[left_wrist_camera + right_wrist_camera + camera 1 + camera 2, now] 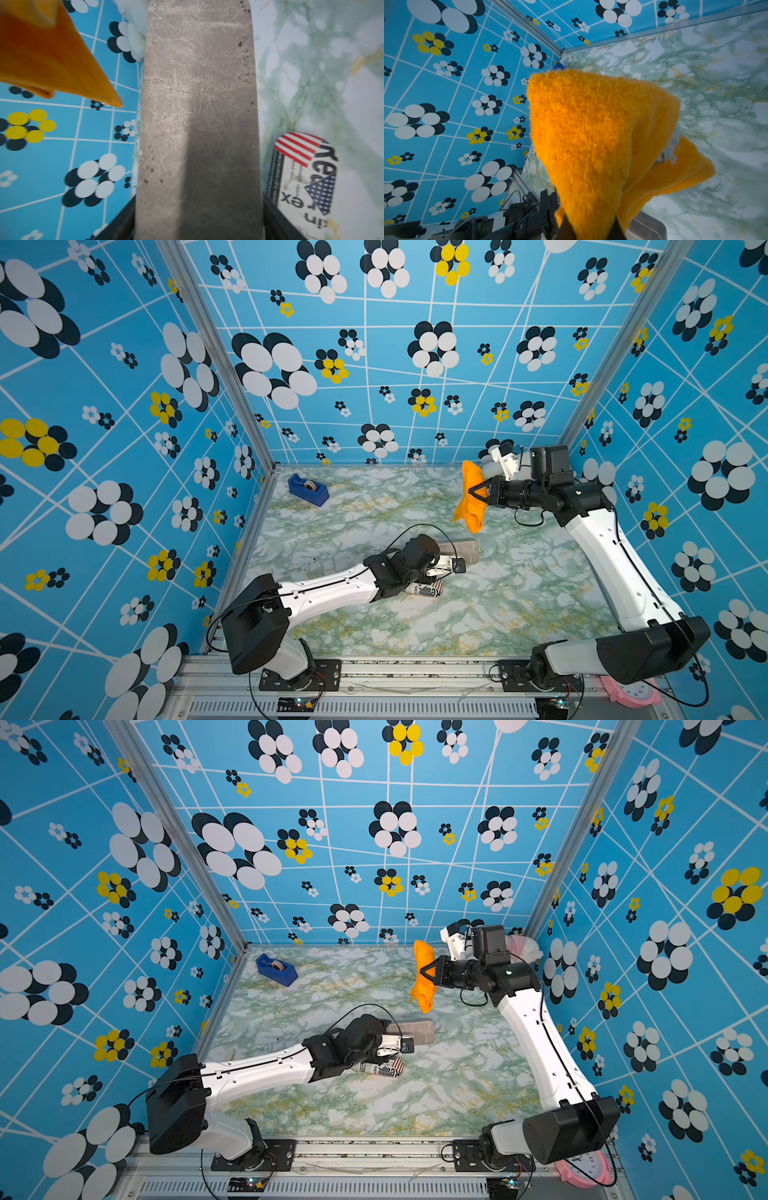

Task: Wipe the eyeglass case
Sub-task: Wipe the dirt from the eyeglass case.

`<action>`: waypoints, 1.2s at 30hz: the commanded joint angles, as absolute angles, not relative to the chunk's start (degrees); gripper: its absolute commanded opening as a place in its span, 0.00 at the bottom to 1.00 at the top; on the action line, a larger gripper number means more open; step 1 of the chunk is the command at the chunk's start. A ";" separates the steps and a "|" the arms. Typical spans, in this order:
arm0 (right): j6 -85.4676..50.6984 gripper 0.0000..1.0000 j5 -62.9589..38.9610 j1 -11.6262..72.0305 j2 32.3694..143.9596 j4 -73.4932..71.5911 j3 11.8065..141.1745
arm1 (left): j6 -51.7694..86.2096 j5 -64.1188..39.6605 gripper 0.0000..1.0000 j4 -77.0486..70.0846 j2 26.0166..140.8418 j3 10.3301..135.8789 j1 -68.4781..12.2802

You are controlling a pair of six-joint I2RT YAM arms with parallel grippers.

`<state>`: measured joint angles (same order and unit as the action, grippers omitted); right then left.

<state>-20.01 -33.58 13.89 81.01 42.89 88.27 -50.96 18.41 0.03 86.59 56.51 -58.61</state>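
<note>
The eyeglass case (462, 551) (416, 1031) is a grey, scuffed oblong box lying lengthwise low over the middle of the marble table. My left gripper (441, 552) (198, 218) is shut on its near end, with black fingers (274, 218) pressed against both long sides of the case (197, 104). My right gripper (478, 492) (426, 972) (589, 228) is shut on a folded orange cloth (470, 514) (424, 995) (581, 124). It holds the cloth in the air beyond the case, apart from it. The cloth's corner (41, 58) shows in the left wrist view.
A blue tape dispenser (308, 488) (276, 969) sits at the back left. An oblong item printed with newsprint and a flag (427, 591) (380, 1068) (301, 182) lies beside the left wrist. A pink clock (586, 1171) rests on the front rail. Patterned walls enclose three sides.
</note>
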 commanded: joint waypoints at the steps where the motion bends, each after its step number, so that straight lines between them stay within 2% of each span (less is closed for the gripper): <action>1: -21.42 0.00 -34.85 16.88 82.72 43.50 89.07 | -63.46 29.68 0.27 -20.30 86.95 55.37 -59.36; 8: -24.45 0.00 -38.10 22.39 87.89 36.66 82.63 | -69.58 31.12 0.25 -30.59 89.22 54.66 -59.77; 12: -20.25 0.00 -36.45 21.97 89.89 40.77 82.09 | -70.86 31.49 0.25 -33.60 89.43 54.43 -59.42; 18: -18.71 0.00 -37.89 10.85 84.43 40.38 74.96 | -70.51 32.00 0.26 -35.89 87.65 52.57 -58.12; 23: -16.95 0.00 -39.41 8.77 83.93 43.09 73.60 | -69.61 30.09 0.27 -33.68 86.05 51.76 -57.58; 26: -18.82 0.00 -42.19 9.41 85.17 40.73 73.58 | -70.08 28.98 0.26 -33.14 85.84 51.74 -57.66; 31: -17.84 0.00 -43.65 15.62 90.70 43.36 81.24 | -72.75 28.30 0.26 -35.14 87.02 52.37 -57.92; 36: -16.39 0.00 -48.17 18.19 95.53 46.67 85.83 | -78.89 30.41 0.26 -44.65 90.29 51.76 -58.07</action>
